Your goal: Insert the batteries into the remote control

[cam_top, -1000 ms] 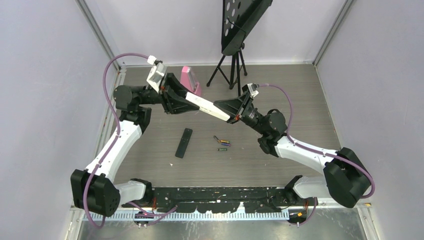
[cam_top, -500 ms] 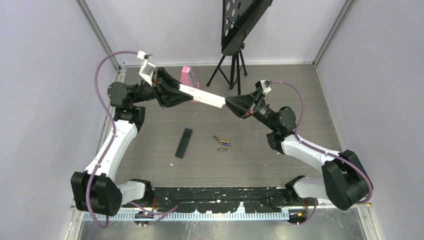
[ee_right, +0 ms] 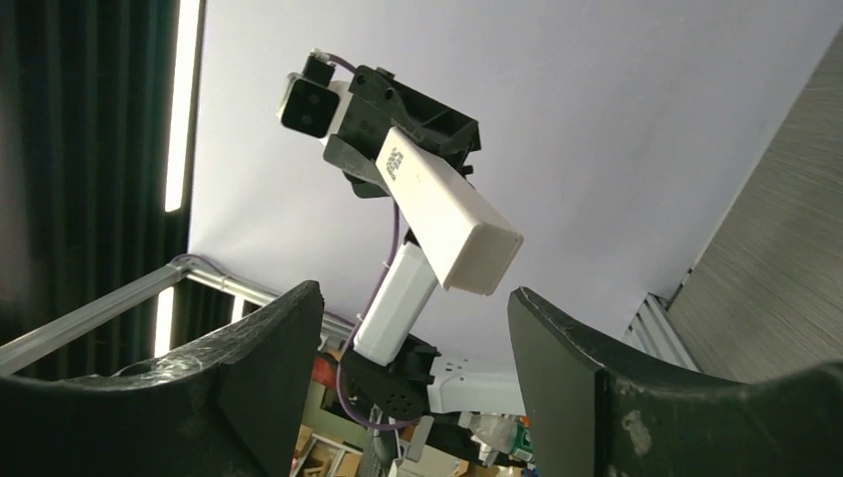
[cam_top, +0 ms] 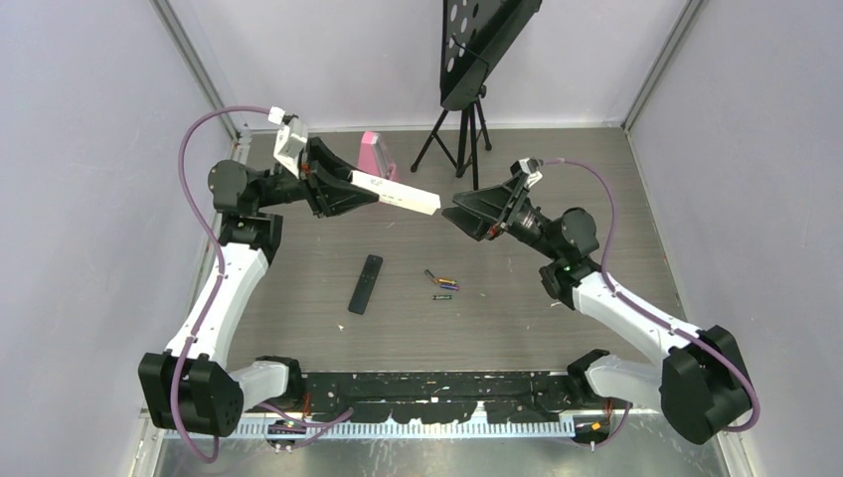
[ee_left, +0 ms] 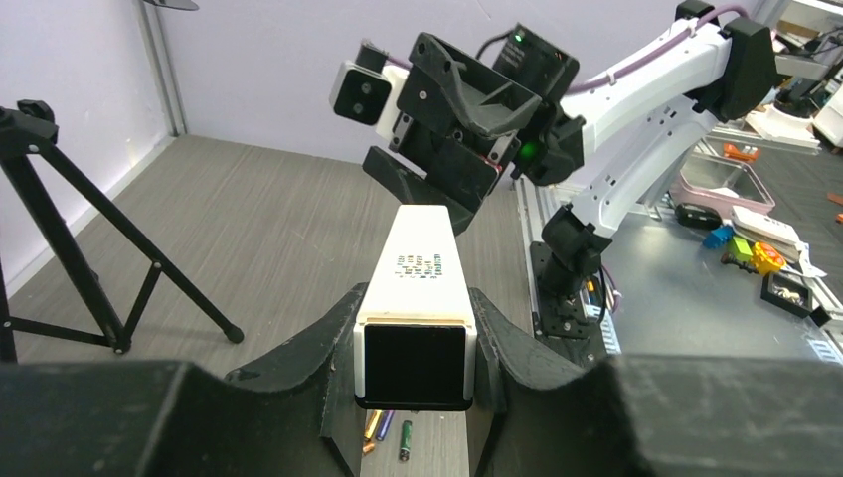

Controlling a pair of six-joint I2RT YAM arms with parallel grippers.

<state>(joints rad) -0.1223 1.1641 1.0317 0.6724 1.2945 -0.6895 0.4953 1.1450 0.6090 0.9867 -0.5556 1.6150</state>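
remote control (cam_top: 366,283) only from above, white bar (ee_left: 418,288) in left jaws

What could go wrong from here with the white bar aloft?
The left gripper holds the white bar by one end only, high over the table; it may slip. The open right gripper sits near its free end and could knock it. The black remote and batteries lie untouched; loading may stall.

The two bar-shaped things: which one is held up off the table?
The white bar, gripped at one end by the left arm's fingers. The black remote control lies flat on the table, untouched, left of the batteries.
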